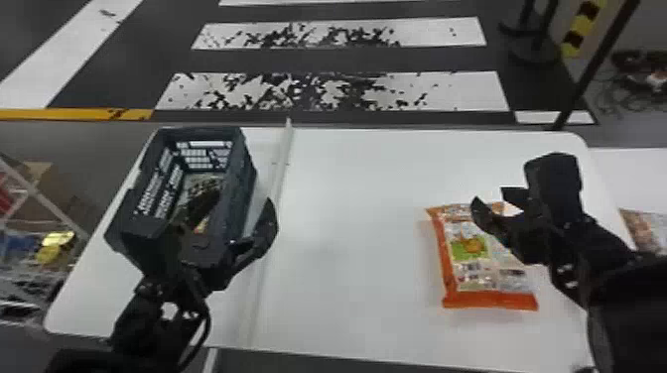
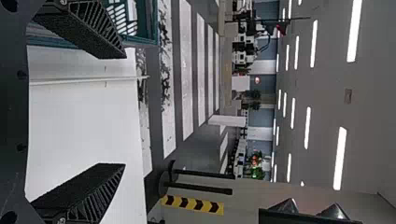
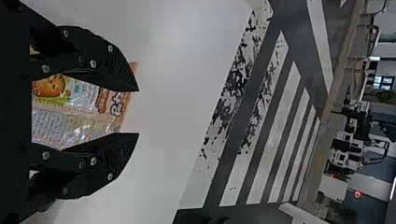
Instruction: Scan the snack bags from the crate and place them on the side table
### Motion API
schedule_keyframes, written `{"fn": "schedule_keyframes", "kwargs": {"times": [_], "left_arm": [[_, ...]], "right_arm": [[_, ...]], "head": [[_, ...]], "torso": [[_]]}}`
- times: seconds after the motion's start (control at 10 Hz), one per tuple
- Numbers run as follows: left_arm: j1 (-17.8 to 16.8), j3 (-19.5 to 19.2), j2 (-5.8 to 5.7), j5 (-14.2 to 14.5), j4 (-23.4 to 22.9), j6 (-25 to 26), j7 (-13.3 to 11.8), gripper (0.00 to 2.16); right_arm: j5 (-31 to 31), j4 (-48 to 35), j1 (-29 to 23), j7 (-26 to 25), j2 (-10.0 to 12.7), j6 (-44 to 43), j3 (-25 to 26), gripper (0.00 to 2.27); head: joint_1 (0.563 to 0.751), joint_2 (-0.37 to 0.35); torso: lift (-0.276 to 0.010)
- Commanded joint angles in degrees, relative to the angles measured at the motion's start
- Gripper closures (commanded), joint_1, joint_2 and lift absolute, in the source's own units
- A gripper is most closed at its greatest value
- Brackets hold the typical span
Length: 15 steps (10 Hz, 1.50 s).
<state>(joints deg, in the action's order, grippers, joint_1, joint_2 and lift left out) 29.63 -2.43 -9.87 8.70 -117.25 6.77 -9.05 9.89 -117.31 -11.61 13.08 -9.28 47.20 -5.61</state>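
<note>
An orange-edged snack bag lies flat on the white table's right part. My right gripper is over the bag's upper right part. In the right wrist view the right gripper is open, with the bag visible between and beyond its fingers. The dark crate stands at the table's left; a partly hidden colourful packet is inside. My left gripper is over the crate's near right part. In the left wrist view the left gripper stands open and empty beside the crate.
A side table adjoins on the right, bearing another snack bag, partly behind the right arm. A pale raised strip runs across the main table beside the crate. A wire rack stands at the left.
</note>
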Motion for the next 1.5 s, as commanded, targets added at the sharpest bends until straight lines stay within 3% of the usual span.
{"fn": "schedule_keyframes", "kwargs": {"times": [0.0, 0.3, 0.8, 0.9, 1.0, 1.1, 1.2, 1.4], "left_arm": [[-0.01, 0.06, -0.06, 0.0, 0.09, 0.05, 0.0, 0.04], [-0.1, 0.32, -0.06, 0.0, 0.18, 0.05, 0.0, 0.04], [0.16, 0.32, -0.06, 0.0, 0.53, -0.13, 0.0, 0.04], [0.16, 0.32, 0.03, 0.0, 0.62, -0.13, 0.0, 0.04], [0.16, 0.32, 0.03, 0.0, 0.7, -0.13, 0.0, 0.04], [0.07, 0.32, 0.03, 0.0, 0.79, -0.13, 0.0, 0.04], [0.07, 0.32, 0.12, 0.0, 0.79, -0.13, 0.0, 0.04], [0.07, 0.32, 0.12, 0.0, 0.88, -0.13, 0.0, 0.04]], "right_arm": [[-2.42, -0.02, -0.87, 0.02, -0.38, 1.28, 5.43, 0.07], [-5.94, 4.2, -1.57, 0.02, -1.44, 0.93, 10.88, 0.08], [-5.94, 21.33, 4.49, 0.81, -3.11, -1.36, 12.64, 0.11], [-5.85, 24.15, 5.9, 0.9, -3.64, -1.71, 12.55, 0.26], [-5.85, 25.73, 6.43, 1.16, -3.99, -2.23, 12.55, 0.65], [-5.94, 26.08, 6.51, 1.16, -4.08, -2.59, 12.55, 1.6], [-5.85, 25.99, 6.51, -0.68, -3.99, -2.59, 12.29, 2.24], [-5.5, 25.82, 6.51, -0.68, -4.08, -3.99, 12.2, 2.25]], "head": [[0.695, 0.032], [0.695, -0.063], [0.695, -0.147], [0.695, -0.159], [0.695, -0.169], [0.695, -0.174], [0.695, -0.179], [0.695, -0.186]], "torso": [[-0.05], [-0.05], [-0.05], [-0.05], [-0.05], [-0.05], [-0.05], [-0.05]]}}
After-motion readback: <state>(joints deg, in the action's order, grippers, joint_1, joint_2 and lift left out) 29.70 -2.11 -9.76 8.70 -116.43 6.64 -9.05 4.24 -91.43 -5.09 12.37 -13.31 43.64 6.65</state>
